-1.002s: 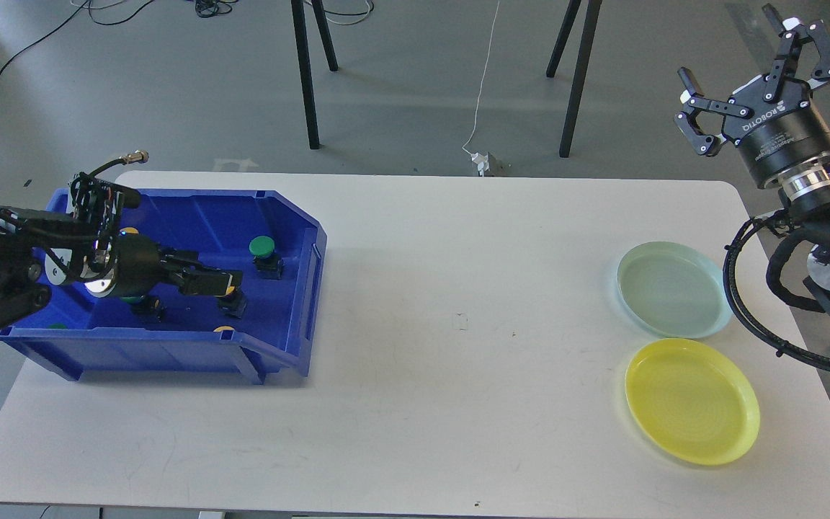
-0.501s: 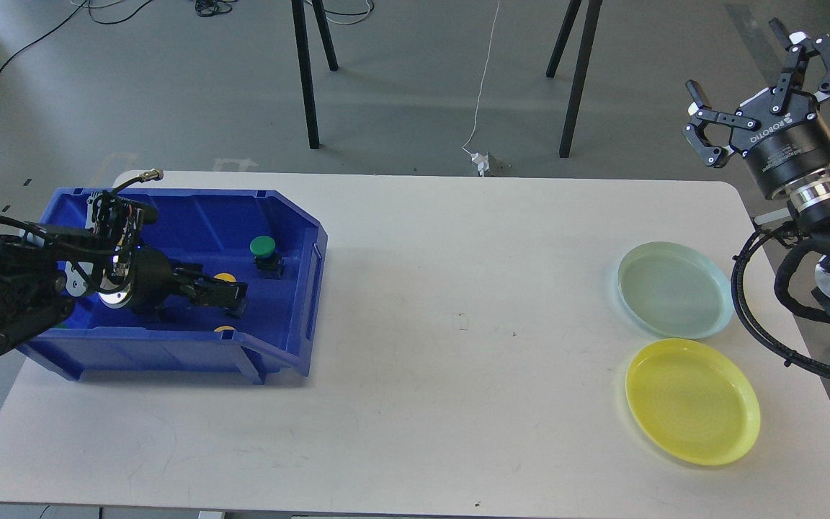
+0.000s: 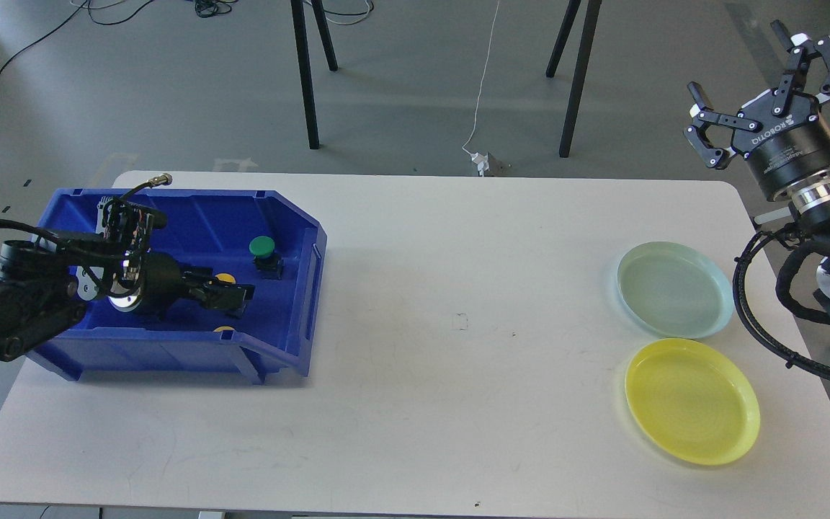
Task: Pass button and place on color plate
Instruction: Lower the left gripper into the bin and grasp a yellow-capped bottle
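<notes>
White table [image 3: 415, 324] fills my view, blue bin [image 3: 292, 216] at its left end. My left gripper [image 3: 231, 295] sits inside it against a yellow button [image 3: 225, 278]; I cannot tell its opening. A green button [image 3: 262, 247] stands just beyond. My right gripper [image 3: 764, 86] hangs wide and empty past the green plate [image 3: 674, 290] and yellow plate [image 3: 692, 401].
</notes>
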